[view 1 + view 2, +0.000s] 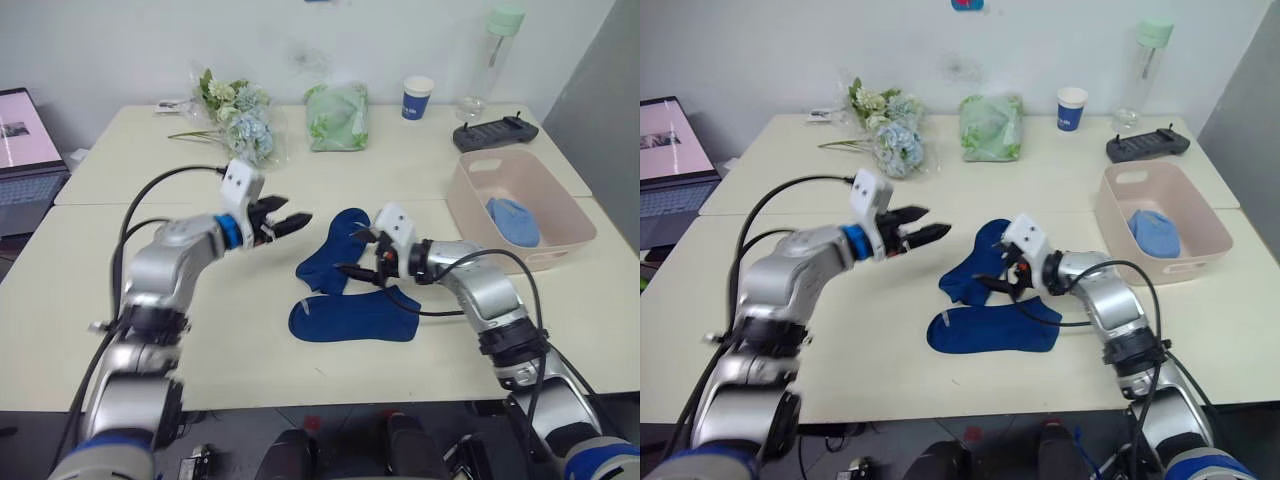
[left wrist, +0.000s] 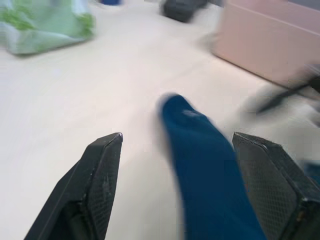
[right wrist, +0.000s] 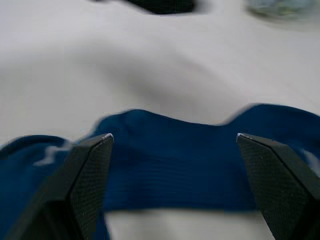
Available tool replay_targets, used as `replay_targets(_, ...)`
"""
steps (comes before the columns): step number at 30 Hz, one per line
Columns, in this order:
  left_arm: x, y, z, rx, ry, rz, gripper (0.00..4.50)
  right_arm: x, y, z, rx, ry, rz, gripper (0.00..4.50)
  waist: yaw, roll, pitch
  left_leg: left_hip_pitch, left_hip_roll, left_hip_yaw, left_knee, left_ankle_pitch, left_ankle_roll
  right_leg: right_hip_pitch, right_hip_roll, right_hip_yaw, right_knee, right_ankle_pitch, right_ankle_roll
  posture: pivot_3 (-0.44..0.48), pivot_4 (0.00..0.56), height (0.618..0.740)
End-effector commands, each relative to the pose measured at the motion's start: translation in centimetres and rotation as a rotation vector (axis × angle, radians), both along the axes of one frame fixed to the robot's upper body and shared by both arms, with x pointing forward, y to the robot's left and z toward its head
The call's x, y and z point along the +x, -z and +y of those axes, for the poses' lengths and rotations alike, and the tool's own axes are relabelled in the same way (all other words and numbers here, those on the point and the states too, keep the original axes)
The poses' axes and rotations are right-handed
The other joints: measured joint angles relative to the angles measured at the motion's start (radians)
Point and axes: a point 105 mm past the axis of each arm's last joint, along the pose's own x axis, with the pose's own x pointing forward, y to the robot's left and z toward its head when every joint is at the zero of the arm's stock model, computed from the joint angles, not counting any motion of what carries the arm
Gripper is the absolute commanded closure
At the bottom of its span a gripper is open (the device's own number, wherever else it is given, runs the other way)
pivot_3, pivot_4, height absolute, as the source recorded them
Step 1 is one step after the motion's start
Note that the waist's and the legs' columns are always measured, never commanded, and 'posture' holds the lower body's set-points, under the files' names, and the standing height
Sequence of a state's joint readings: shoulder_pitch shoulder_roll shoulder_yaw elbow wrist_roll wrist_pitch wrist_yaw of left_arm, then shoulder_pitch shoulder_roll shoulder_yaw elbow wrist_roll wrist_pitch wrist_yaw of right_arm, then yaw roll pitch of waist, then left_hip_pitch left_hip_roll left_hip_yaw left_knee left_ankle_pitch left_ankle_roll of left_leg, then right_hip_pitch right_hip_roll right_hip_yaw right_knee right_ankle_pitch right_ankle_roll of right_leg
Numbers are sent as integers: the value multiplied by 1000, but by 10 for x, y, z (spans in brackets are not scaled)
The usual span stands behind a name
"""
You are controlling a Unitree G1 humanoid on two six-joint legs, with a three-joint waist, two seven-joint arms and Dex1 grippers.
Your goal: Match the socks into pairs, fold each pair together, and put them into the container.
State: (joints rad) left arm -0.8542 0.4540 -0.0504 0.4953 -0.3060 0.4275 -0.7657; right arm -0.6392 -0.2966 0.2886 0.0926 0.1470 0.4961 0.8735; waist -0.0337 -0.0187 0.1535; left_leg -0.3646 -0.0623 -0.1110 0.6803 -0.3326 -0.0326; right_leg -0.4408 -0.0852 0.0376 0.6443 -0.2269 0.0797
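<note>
Two dark navy socks lie on the cream table: one (image 1: pixel 333 253) runs diagonally at the middle, the other (image 1: pixel 354 314) lies flat just in front of it. My left gripper (image 1: pixel 288 222) hovers open to the left of the diagonal sock, fingers pointing at it. My right gripper (image 1: pixel 361 254) is open right over that sock's right edge, and the right wrist view shows navy fabric (image 3: pixel 175 160) between the fingers. The pale pink container (image 1: pixel 525 215) stands at the right with a light blue pair (image 1: pixel 513 220) folded inside.
At the table's back are a flower bunch (image 1: pixel 240 115), a green bag (image 1: pixel 337 115), a blue paper cup (image 1: pixel 417 97), a clear bottle (image 1: pixel 495 55) and a black controller (image 1: pixel 494 131). A laptop (image 1: pixel 25 160) sits off the left edge.
</note>
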Motion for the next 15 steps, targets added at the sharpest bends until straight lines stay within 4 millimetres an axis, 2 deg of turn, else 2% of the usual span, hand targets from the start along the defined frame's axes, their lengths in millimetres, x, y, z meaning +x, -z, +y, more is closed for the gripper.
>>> replay_targets(1, 20, 11, -9, 31, -7, -21, 877, -3, 3, 6, -43, -36, -29, 280, -3, 0, 0, 0, -1, 0, 0, 0, 0, 0, -1, 0, 0, 0, 0, 0, 150, 740)
replay_targets(4, 32, 23, -31, 2, -26, 26, 877, 6, 17, 13, -74, -7, -11, 280, -7, -1, 0, 0, -2, 2, 0, 0, 0, -1, -3, -1, -1, 0, 0, 0, 150, 740)
replay_targets(7, 30, 36, -43, 49, 25, 55, 877, 12, 21, 17, -94, 13, -7, 280, -25, -1, 0, 0, -1, 2, 0, 0, 0, -2, -2, -1, 2, 0, 0, 0, 150, 740)
replay_targets(9, 28, 45, -47, 90, 46, 69, 1262, 14, 23, 19, -110, 6, -18, 235, -34, -1, 0, 0, -1, 2, 0, 0, 0, -3, -2, -1, 2, 0, 0, 0, 150, 740)
replay_targets(12, 27, 50, -49, 105, 47, 77, 2083, 15, 28, 19, -137, 9, -18, 884, -36, -1, 0, 0, -1, 1, 0, 0, 0, -3, -2, -1, 3, 0, 0, 0, 150, 740)
replay_targets(15, 28, 55, -48, 138, 32, 92, 3062, 18, 35, 13, -205, -4, -50, 1911, -38, -1, 0, 0, -1, 1, 0, 0, 0, -3, -2, -1, 3, 0, 0, 0, 150, 740)
